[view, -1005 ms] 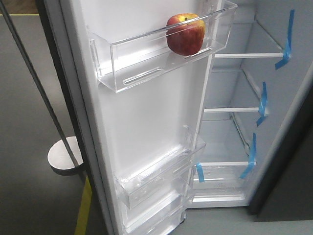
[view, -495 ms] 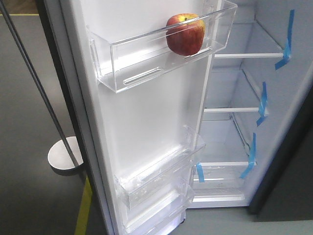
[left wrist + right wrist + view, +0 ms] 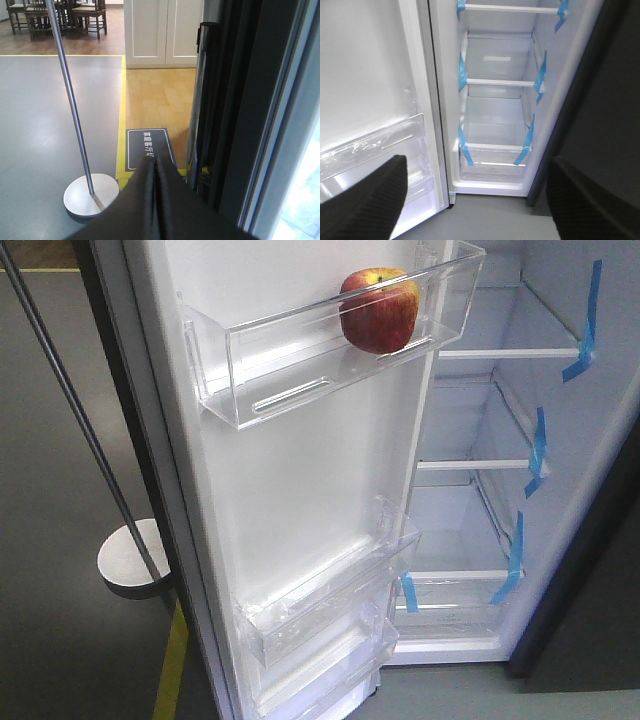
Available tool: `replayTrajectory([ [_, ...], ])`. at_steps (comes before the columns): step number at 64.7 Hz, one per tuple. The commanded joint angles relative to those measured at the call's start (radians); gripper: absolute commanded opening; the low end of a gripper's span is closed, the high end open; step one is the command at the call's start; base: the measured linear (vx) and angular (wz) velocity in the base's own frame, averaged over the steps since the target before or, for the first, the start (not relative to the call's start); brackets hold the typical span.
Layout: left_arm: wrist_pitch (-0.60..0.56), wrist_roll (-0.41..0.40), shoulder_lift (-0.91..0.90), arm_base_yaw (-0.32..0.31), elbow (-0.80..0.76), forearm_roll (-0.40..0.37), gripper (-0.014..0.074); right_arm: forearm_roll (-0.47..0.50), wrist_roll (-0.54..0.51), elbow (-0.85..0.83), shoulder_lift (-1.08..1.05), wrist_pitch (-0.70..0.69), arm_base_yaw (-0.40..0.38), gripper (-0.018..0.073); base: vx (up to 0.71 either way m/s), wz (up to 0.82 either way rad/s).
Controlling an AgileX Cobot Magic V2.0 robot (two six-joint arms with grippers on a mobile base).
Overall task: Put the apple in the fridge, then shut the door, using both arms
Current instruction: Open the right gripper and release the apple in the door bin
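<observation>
Over the last second almost nothing was altered: the apple [image 3: 379, 310] was kept at the right-hand end of the upper clear bin [image 3: 290, 385] on the door [image 3: 300, 490], and only a very slight shift of the lower bins [image 3: 320, 615] against the frame could be made out, too small to be called a swing with any confidence. The placing was therefore judged complete, with the fridge [image 3: 470, 520] left wide open and the closing yet to be done. The left gripper [image 3: 155, 167] was seen with its fingers pressed together on nothing, low beside the door's dark outer side. The right gripper [image 3: 477, 172] was seen with its fingers [image 3: 370, 195] spread wide and empty, aimed at the lower shelves edged in blue tape [image 3: 526, 142]. The apple was not caught in either wrist view, so it was taken to be well apart from both sets of fingers.
</observation>
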Motion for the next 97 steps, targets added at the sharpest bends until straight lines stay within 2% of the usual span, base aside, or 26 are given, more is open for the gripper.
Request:
replayTrajectory([
  [1,-0.07,0.001,-0.014,0.001,0.02,-0.005,-0.0006,-0.034,-0.001,-0.021,0.01,-0.061,-0.009,0.0546,0.0,0.0],
  [35,-0.07,0.006,-0.014,0.001,0.02,0.003,-0.0006,-0.034,-0.001,-0.021,0.01,-0.062,-0.009,0.0546,0.0,0.0],
  [43,-0.148,-0.036,-0.014,0.001,0.004,-0.02,-0.0006,-0.034,-0.001,-0.021,0.01,-0.062,-0.009,0.0546,0.0,0.0],
  [51,-0.183,-0.056,-0.01,0.001,-0.127,-0.033,-0.0006,-0.034,-0.001,-0.021,0.01,-0.062,-0.009,0.0546,0.0,0.0],
  [55,-0.24,-0.056,0.022,0.001,-0.221,-0.013,-0.0006,-0.034,-0.001,-0.021,0.01,-0.063,-0.009,0.0546,0.0,0.0],
  [59,-0.24,-0.054,0.08,0.001,-0.327,0.027,-0.0006,-0.034,-0.001,-0.021,0.01,-0.063,-0.009,0.0546,0.0,0.0],
  [64,-0.168,-0.053,0.201,0.001,-0.473,0.075,-0.0006,-0.034,-0.001,-0.021,0.01,-0.063,-0.009,0.0546,0.0,0.0],
  [72,0.08,-0.052,0.443,0.001,-0.744,0.101,-0.0006,-0.034,-0.001,-0.021,0.01,-0.063,-0.009,0.0546,0.0,0.0],
  [76,0.165,-0.052,0.535,0.001,-0.844,0.101,-0.0006,-0.034,-0.001,-0.021,0.01,-0.063,-0.009,0.0546,0.0,0.0],
  [84,0.179,-0.052,0.666,0.001,-0.929,0.101,-0.0006,-0.034,-0.001,-0.021,0.01,-0.063,-0.009,0.0546,0.0,0.0],
  [97,0.153,-0.052,0.75,0.001,-0.933,0.1,-0.0006,-0.034,-0.001,-0.021,0.01,-0.063,-0.009,0.0546,0.0,0.0],
])
